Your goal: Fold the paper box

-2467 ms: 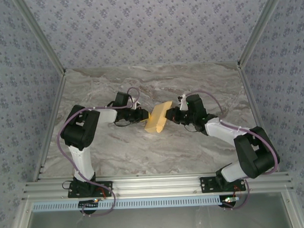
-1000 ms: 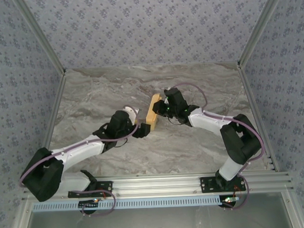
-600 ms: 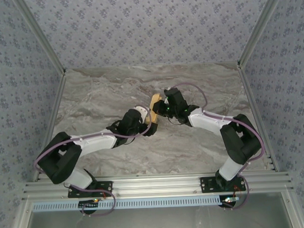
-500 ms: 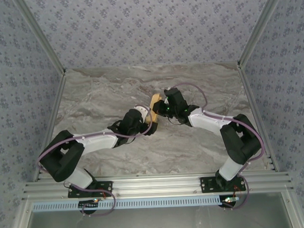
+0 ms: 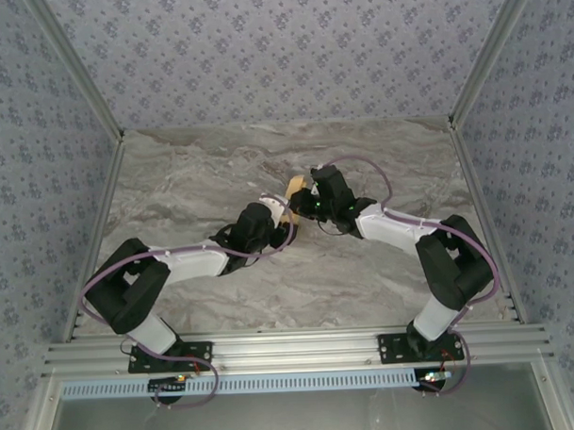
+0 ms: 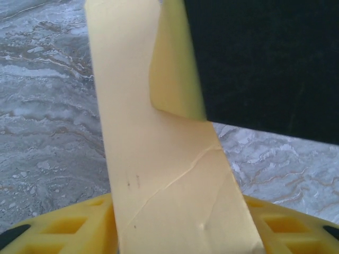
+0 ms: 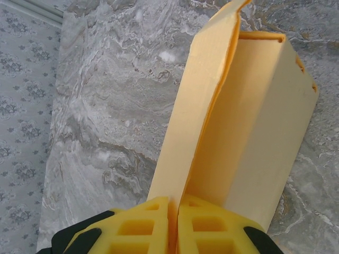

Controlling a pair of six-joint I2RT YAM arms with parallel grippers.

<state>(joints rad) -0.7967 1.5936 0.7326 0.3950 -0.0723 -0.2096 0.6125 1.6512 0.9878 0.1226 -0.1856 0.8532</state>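
near the centre of the top view, the paper box (image 5: 294, 185) sits between the two arms above the marbled desk (image 5: 182, 171). the right end effector (image 7: 174, 203) is pinched closed on one thin wall of it. the left end effector (image 6: 177, 211) straddles the box's narrow body with a finger on each side; whether it is clamping cannot be told.

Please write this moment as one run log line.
right end effector: shut on paper box | left end effector: around paper box, grip unclear
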